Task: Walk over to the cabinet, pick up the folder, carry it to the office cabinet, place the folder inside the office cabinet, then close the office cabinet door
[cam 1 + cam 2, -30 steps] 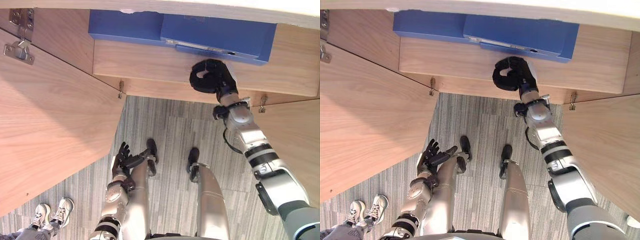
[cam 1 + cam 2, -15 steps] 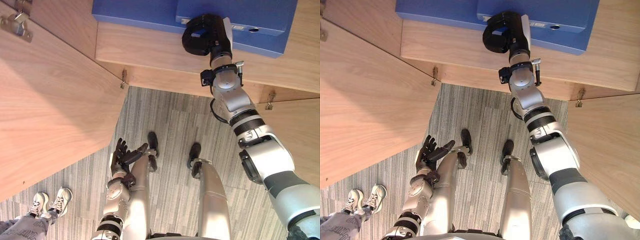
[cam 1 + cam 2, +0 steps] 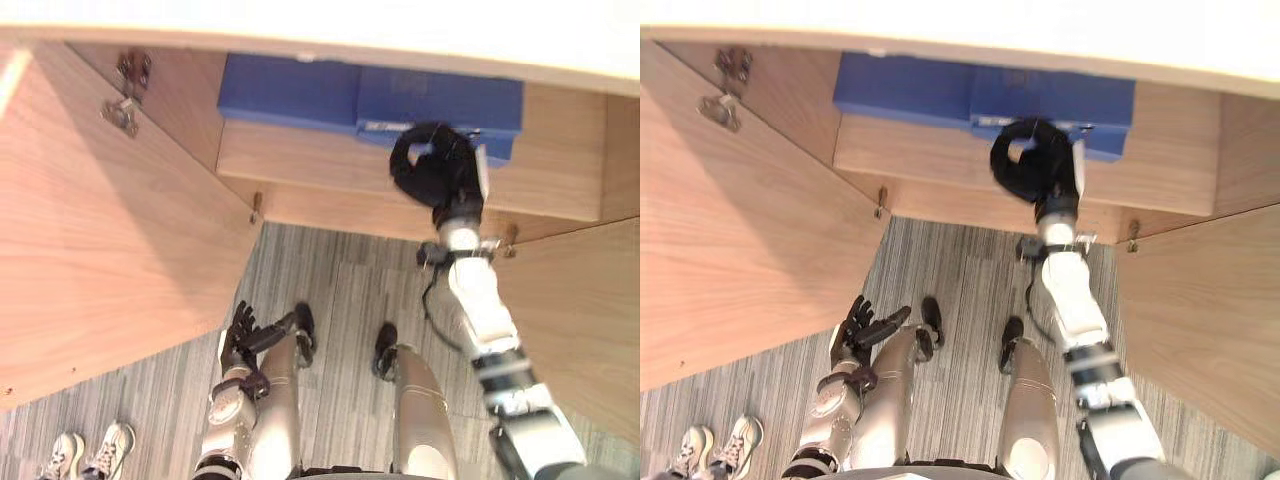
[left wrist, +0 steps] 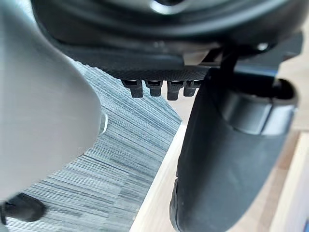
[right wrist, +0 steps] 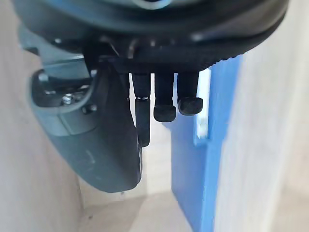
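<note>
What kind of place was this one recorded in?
Probably an office: a wooden cabinet with its doors swung open, blue folders on its shelf, and grey striped carpet on the floor.

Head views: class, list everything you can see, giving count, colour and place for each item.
cabinet: one, light wood, open
folders: at least two, blue, the right one on top of another on its shelf
doors: two, light wood, swung open either side
hinges: three, metal, two by left door, one by right door
carpet: grey striped, floor
shoes: one pair, white, a person's, lower left
right hand: dark, curled, at the right folder's front edge
left hand: dark, open, low over carpet
</note>
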Available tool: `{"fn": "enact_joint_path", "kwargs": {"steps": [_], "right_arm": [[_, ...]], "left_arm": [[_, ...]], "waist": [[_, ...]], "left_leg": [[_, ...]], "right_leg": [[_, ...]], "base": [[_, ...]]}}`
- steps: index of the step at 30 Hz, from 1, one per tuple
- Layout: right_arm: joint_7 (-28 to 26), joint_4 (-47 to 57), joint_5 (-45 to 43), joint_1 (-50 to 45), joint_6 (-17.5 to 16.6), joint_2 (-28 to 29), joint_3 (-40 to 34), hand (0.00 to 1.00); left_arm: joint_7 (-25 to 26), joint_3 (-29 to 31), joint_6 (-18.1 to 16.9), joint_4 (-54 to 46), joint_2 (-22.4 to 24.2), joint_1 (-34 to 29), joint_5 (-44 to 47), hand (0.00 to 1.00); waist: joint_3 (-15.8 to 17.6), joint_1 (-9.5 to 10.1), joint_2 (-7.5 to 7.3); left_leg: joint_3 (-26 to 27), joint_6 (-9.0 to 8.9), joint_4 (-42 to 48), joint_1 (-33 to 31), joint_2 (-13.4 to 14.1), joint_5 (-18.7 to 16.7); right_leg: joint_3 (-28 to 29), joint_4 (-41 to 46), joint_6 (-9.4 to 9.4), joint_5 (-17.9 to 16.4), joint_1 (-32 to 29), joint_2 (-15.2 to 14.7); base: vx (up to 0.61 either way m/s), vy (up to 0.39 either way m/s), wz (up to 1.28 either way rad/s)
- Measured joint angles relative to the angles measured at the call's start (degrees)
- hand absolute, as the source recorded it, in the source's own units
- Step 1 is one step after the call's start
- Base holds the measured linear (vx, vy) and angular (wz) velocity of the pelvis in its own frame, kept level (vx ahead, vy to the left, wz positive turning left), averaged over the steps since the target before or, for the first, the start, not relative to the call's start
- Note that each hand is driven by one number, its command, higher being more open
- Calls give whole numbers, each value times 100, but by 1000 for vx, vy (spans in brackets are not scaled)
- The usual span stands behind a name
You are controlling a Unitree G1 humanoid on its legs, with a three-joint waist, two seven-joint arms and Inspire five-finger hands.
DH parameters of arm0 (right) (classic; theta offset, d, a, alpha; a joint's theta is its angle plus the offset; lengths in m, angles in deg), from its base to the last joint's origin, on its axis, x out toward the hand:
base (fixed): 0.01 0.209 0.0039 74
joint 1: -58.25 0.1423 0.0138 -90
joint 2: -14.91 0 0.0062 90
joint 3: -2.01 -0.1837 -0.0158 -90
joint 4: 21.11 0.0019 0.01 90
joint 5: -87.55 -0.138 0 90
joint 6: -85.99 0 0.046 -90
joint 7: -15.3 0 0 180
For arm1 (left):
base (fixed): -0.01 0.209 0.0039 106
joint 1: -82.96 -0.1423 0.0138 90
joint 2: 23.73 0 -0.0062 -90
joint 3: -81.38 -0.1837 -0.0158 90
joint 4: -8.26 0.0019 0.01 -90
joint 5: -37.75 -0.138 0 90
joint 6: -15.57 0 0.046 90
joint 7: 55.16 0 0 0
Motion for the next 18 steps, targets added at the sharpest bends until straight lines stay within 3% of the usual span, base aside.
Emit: {"fn": "enact_joint_path", "kwargs": {"steps": [3,4,11,13,14,18], "right_arm": [[-325,-429,132,-573,0,281,119,0],[-406,-693,310,-745,3,361,120,100],[-585,-2228,1329,-1745,87,649,-163,100],[-538,-2786,1364,-1943,143,847,-619,100],[-322,-3618,1253,-2106,265,964,-1479,100],[-221,-3838,851,-2294,330,950,-1783,100]], "left_arm": [[-40,-50,73,472,-211,-134,-127,100],[-57,-49,103,627,-272,-181,-134,100],[-114,-2,188,918,-314,-626,-474,100],[-114,96,188,924,-307,-690,-583,100],[-97,165,204,1101,-305,-707,-808,100],[-95,163,274,1314,-261,-721,-913,100]], "waist": [[-218,-42,-159],[-297,-52,-207],[-1161,-87,-317],[-1370,-159,-330],[-1535,-302,-353],[-1558,-434,-383]], "left_leg": [[74,-31,-671,557,-44,258],[112,-33,-853,782,-48,322],[495,-153,-2164,2154,-217,562],[615,-179,-2729,2583,-293,766],[790,-203,-3243,3083,-343,949],[905,-179,-3245,3154,-382,969]], "right_leg": [[-6,-670,8,265,505,111],[-4,-904,32,326,739,153],[241,-2244,163,756,1952,279],[340,-2512,176,863,2187,309],[530,-2622,178,908,2398,358],[695,-2815,158,1053,2438,383]], "base": [[158,-54,-8],[203,-34,-13],[186,6,-23],[102,35,-45],[24,59,-56],[-66,32,-29]]}}
